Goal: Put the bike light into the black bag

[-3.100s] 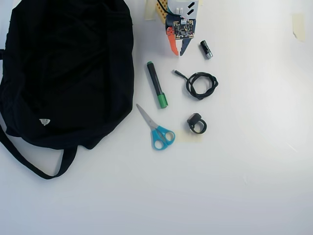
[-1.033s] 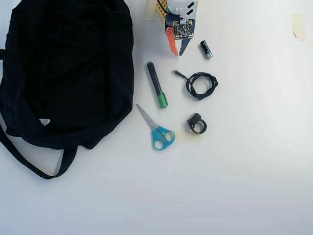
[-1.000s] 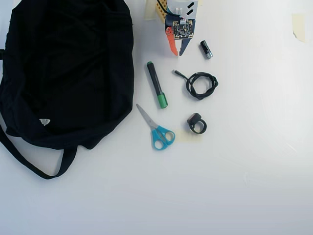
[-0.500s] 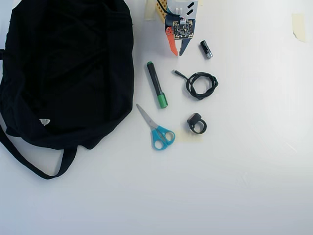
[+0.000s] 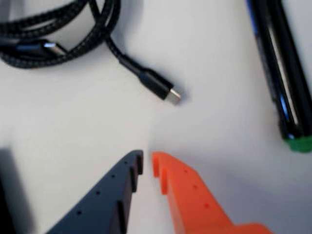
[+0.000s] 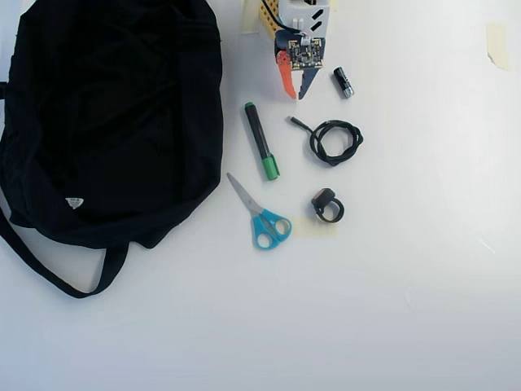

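Gripper (image 6: 295, 95) empty, 2 fingers nearly touching, above coiled cable (image 6: 334, 141); bike light (image 6: 326, 205) beside scissors (image 6: 260, 216), apart from black bag (image 6: 114, 122).

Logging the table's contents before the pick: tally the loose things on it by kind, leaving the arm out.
Bag: 1, the black bag
Bike light: 1
Marker: 1
Scissors: 1
Coiled cable: 1
Small black-and-silver cylinder: 1
Total: 6
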You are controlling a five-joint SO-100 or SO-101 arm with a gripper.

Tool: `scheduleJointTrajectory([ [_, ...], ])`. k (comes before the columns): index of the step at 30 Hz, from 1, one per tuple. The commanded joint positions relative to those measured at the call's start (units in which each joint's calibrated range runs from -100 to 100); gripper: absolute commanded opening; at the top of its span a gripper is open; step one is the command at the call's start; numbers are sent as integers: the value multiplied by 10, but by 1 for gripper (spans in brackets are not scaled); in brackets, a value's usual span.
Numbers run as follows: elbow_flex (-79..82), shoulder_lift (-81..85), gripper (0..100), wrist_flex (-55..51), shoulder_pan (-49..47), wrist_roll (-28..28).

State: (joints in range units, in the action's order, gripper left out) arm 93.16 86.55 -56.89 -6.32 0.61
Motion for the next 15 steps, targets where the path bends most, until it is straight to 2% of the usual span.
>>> scheduleJointTrajectory([
  [1,-92,-94,2,114,-3,3],
  [15,-315,-390,2,445,-9,-3],
])
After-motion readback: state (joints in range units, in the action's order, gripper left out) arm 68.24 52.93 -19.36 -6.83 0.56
